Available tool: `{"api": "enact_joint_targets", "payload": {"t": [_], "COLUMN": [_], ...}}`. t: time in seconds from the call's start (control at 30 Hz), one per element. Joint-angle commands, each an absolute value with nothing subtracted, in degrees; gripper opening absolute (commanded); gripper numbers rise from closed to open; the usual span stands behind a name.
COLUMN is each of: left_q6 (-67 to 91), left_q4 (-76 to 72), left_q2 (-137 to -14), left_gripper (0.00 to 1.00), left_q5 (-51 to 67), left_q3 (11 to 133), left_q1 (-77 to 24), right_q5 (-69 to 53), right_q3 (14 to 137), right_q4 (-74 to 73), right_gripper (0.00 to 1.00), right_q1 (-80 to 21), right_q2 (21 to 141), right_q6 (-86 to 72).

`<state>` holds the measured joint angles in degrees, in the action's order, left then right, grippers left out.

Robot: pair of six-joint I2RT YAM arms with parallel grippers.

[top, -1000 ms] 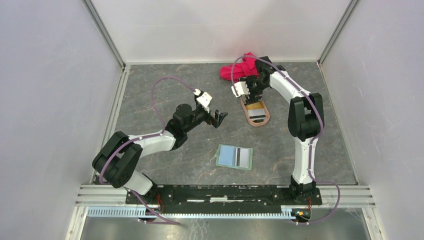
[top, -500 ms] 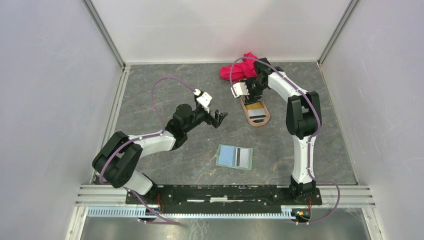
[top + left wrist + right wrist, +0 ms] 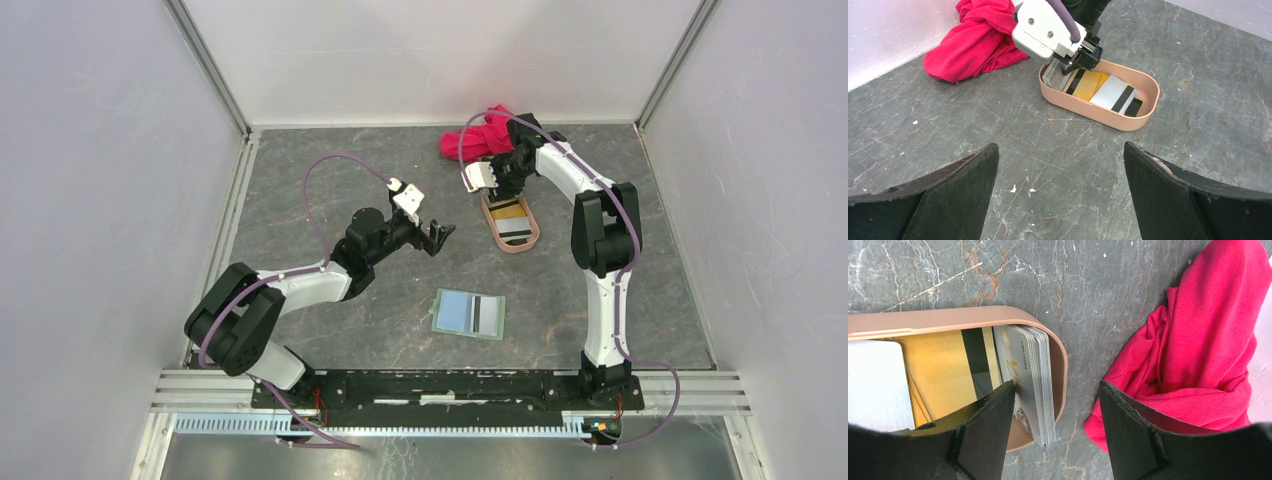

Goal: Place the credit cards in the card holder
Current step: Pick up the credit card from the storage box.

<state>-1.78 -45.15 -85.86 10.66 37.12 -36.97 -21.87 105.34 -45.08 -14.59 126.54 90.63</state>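
Observation:
The credit cards lie in a pinkish-tan oval tray (image 3: 527,240): a stack of grey cards (image 3: 1033,370) stands on edge against its end wall, next to an orange-yellow card (image 3: 933,370) and a white card (image 3: 873,385). My right gripper (image 3: 1055,387) is open and straddles that stack and the tray's wall (image 3: 1060,360). One finger is inside the tray at the stack's face, the other outside near the cloth. The card holder (image 3: 458,312) lies open mid-table, a striped card (image 3: 485,314) on it. My left gripper (image 3: 443,236) hovers open, holding nothing.
A red cloth (image 3: 485,135) is bunched at the back, just behind the tray and touching distance from my right gripper's outer finger. White walls and metal rails enclose the grey stone-patterned table (image 3: 330,200).
My right gripper's jaws have narrowed round the card stack and its wrist has shifted slightly toward the back. The left arm has not moved.

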Motion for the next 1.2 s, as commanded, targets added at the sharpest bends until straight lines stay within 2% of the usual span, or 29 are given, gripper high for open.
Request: {"api": "enact_joint_targets", "payload": {"t": [0.0,1.17], "left_q6": [-3.56,-3.6], "left_q4": [-48.76,-49.05], "left_q2": [-84.56,-84.41], "left_gripper": [1.0,1.0], "left_q5": [10.22,10.63], "left_q3": [37.07,36.65], "left_q1": [-36.65,-36.65], "right_q5": [-21.86,-22.63], "right_q3": [107.67,107.89], "right_q4": [-44.34,-46.12], "right_gripper": [0.68,0.63], "right_q1": [-14.81,-14.78], "right_q2": [126.43,122.24], "right_q6": [89.74,90.05]}}
